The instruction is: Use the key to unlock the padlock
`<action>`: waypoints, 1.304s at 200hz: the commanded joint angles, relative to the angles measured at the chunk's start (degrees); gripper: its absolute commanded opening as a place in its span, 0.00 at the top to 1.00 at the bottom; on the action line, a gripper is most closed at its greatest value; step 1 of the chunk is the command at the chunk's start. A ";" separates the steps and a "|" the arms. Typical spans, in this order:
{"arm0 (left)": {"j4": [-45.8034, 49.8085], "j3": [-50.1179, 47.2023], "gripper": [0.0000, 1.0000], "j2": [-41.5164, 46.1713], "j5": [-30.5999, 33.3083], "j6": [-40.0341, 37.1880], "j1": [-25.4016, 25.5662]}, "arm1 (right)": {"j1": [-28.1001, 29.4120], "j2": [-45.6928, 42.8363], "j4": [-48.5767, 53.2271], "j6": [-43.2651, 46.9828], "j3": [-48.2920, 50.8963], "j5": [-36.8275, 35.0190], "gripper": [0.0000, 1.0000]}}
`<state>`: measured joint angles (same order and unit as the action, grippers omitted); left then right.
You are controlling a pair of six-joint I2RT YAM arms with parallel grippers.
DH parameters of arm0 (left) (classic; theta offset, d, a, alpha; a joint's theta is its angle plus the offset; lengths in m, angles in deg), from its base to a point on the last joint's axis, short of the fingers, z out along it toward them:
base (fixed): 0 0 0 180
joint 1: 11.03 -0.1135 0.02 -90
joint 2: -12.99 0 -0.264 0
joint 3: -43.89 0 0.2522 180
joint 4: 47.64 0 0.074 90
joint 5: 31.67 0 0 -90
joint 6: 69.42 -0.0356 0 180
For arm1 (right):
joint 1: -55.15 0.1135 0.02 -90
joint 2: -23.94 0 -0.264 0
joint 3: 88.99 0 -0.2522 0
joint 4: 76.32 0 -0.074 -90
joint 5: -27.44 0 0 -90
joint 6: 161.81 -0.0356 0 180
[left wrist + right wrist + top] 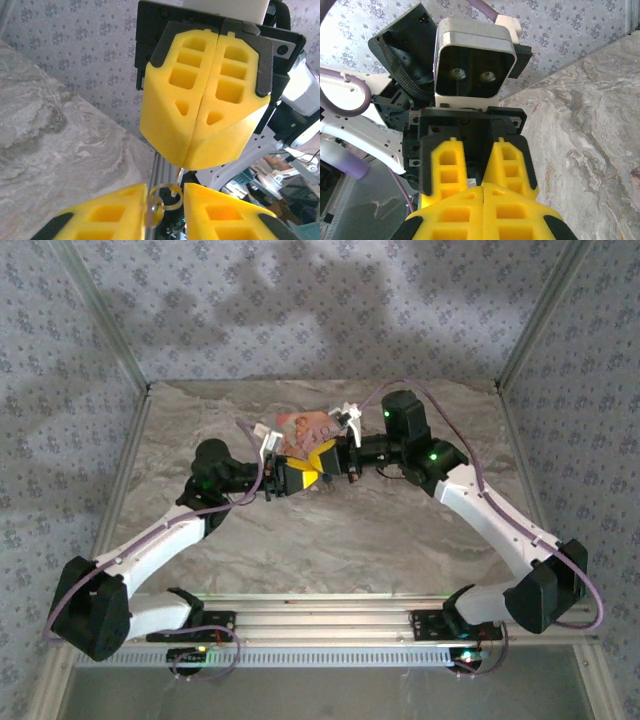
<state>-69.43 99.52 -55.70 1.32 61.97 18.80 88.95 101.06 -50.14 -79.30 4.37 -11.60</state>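
Both tools meet tip to tip over the worktop [330, 540]: my right tool [189, 167] is closed on a thin strip, I judge the key [179, 175], its length aimed straight into my slightly open left tool [166, 196].

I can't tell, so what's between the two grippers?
A small ring, seen from the left wrist: it sits between the left gripper's fingers, just below the right gripper's shut tips.
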 commanded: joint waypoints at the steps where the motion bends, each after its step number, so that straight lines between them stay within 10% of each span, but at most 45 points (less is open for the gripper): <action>1: -0.05 1.75 0.84 1.30 -0.42 -1.26 0.41 | 0.52 -0.83 -1.55 -1.02 0.38 -0.42 1.00; 25: 0.52 1.87 1.00 1.81 -0.21 -1.82 0.40 | 0.74 -0.78 -1.76 -1.16 0.51 -0.51 1.00; 79: 1.64 0.76 1.00 3.21 2.29 -2.93 0.36 | 0.89 -0.72 -2.69 -2.65 1.35 -0.90 1.00; 159: 9.30 -0.57 1.00 4.76 9.26 -5.04 -1.78 | -0.12 -2.90 -3.33 -13.42 1.46 -11.96 0.38; 261: 11.31 -3.67 1.00 9.30 11.33 -2.70 -3.55 | 3.89 -0.36 -18.77 -27.08 9.26 -16.30 0.41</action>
<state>-58.81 95.96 -48.94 12.55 59.04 15.59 91.81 99.83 -64.91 -103.25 15.26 -26.57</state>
